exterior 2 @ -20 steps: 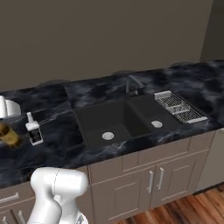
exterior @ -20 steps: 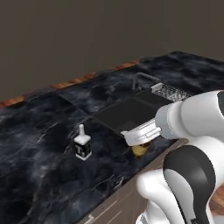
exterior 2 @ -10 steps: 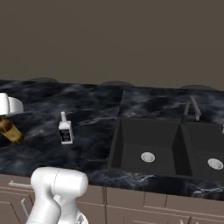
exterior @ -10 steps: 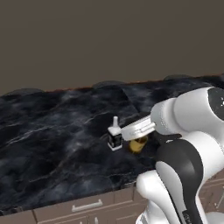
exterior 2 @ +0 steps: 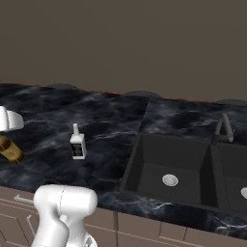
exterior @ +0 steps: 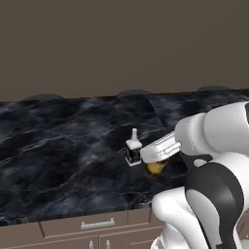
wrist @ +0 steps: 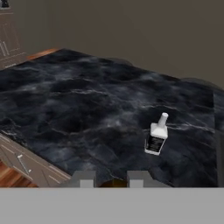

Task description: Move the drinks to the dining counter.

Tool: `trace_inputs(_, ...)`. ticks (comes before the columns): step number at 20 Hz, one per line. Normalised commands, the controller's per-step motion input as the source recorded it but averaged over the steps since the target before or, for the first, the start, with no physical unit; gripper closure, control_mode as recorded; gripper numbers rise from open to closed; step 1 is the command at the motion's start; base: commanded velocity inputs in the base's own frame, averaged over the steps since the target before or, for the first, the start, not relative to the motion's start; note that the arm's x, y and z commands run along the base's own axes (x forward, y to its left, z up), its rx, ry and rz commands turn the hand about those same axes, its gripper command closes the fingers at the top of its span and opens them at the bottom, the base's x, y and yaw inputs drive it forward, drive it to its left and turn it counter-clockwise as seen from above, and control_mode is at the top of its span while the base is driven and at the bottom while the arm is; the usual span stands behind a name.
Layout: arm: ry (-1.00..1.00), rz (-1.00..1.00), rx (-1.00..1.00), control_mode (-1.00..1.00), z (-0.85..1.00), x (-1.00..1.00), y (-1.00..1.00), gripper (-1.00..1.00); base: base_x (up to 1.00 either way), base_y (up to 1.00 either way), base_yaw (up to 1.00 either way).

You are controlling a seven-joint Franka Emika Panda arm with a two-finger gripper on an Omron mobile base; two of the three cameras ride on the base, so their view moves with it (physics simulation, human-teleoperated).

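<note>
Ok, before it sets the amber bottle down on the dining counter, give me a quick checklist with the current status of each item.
1. Grip on the amber bottle: ok, the gripper is shut on it.
2. Bottle over the dining counter, not past the edge: ok.
3. Clear of the white bottle: cannot tell; in the left base view they look nearly touching, though the right base view shows a gap.
4. White bottle upright on the counter: ok.
5. Away from the sink: ok, it lies far to the right.
6. Bottle base down for release: not ok, it hangs tilted.
</note>
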Motion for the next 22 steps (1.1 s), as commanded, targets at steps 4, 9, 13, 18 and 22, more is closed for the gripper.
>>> trace_inputs(4,0.00,0.00,0.00,1.00,0.00,0.00,0.00,1.00,0.92,0.01,0.01)
trace_inputs(9,0.00,0.00,0.00,1.00,0.00,0.00,0.00,1.00,1.00,0.19,0.00)
trace_inputs(13,0.00,0.00,0.00,1.00,0.00,0.00,0.00,1.00,1.00,0.31,-0.02)
trace_inputs(18,0.00,0.00,0.00,1.00,0.00,0.00,0.00,1.00,0.87,0.39,-0.17)
trace_inputs(22,0.11,-0.12,0.01,-1.00,-0.09,0.19,0.01,1.00,0.00,0.00,0.00)
